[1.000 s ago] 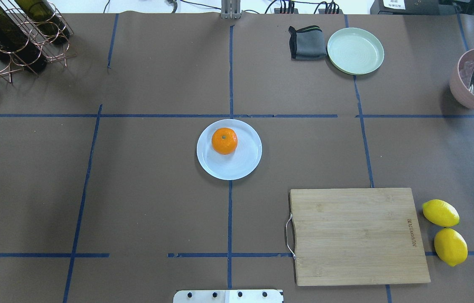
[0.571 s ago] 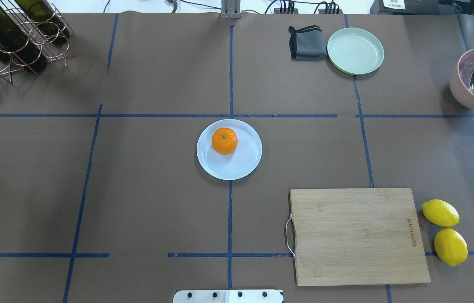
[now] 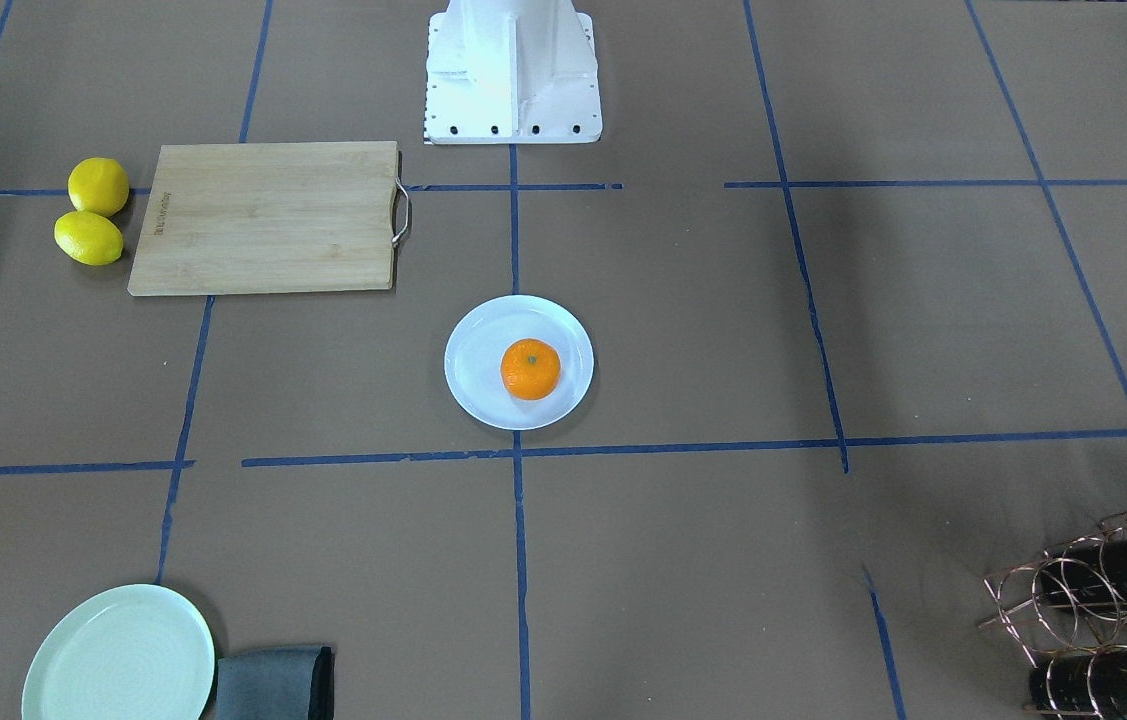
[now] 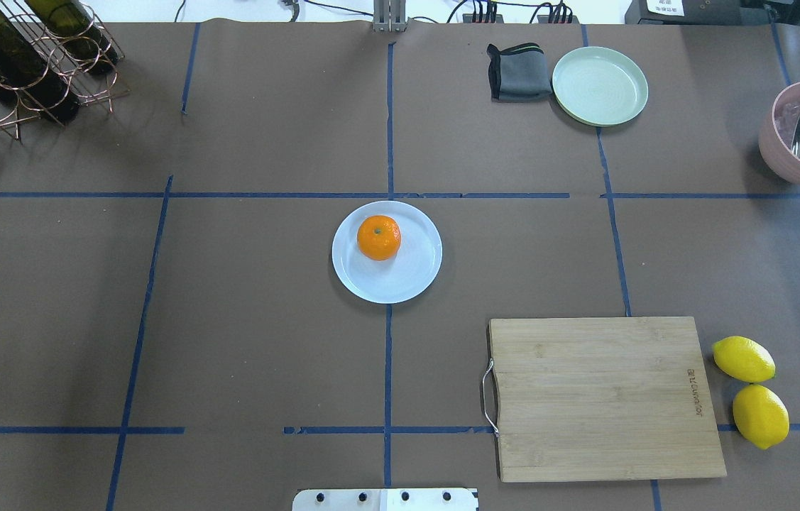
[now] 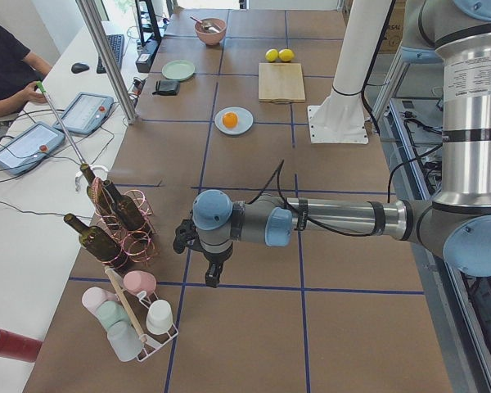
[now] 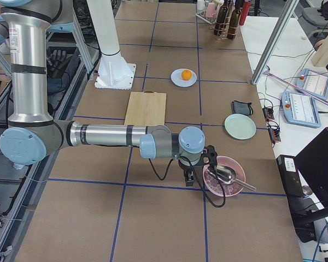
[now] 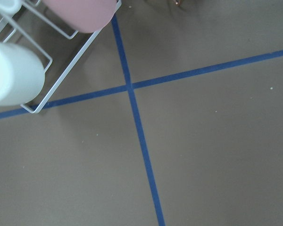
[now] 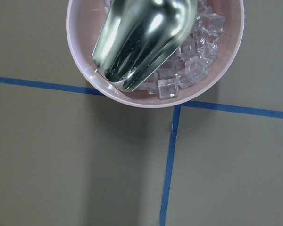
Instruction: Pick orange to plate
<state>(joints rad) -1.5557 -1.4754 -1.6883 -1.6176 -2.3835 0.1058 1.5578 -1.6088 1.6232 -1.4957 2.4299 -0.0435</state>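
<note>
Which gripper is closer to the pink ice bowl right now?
Right. The right gripper hangs just beside the pink bowl; the left gripper hangs at the opposite end, near the cup rack.

1 orange (image 4: 378, 238), 2 plates (image 4: 400, 284) (image 4: 600, 86), 2 lemons (image 4: 743, 359) (image 4: 760, 416)

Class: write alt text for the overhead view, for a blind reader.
An orange sits on a pale plate at the centre of a brown, blue-taped table. At lower right lie a wooden cutting board and two lemons; along the top, a bottle rack, grey cloth, mint-green plate and pink bowl.
</note>
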